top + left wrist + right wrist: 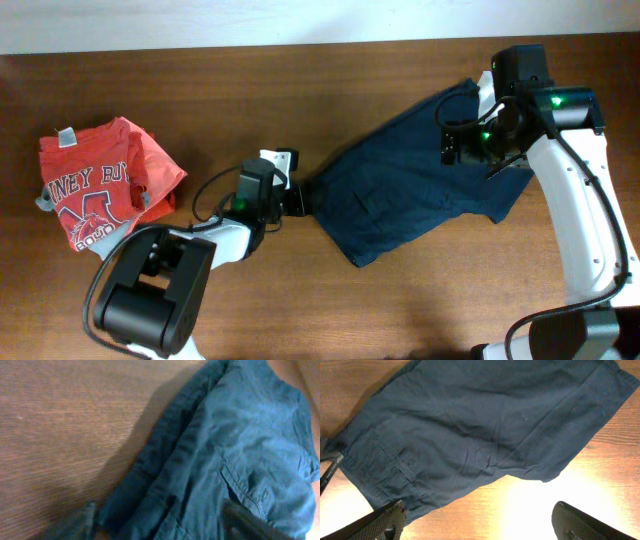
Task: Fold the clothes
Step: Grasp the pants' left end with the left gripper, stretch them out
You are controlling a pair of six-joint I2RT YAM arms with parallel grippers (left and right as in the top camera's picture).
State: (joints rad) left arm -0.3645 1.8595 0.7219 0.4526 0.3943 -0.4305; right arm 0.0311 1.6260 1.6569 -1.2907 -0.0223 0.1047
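Overhead: navy shorts lie diagonally mid-right on table. Right gripper wide apart, empty, above them. Left gripper at their left end, grip can't tell. Pinch both ends firmly, fold evenly, avoid bunching.

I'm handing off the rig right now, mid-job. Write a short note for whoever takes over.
Left gripper: open at the shorts' left edge, with cloth between the fingers, not clamped.
Right gripper: open above the shorts' upper right part, holding nothing.
Shorts: spread diagonally mid-table, roughly flat with some wrinkles.
Red T-shirt: loosely folded at the far left, away from both grippers.
Done: shorts laid out, folded in half.
To do: grip the shorts and fold them again. The T-shirt is loosely folded already.
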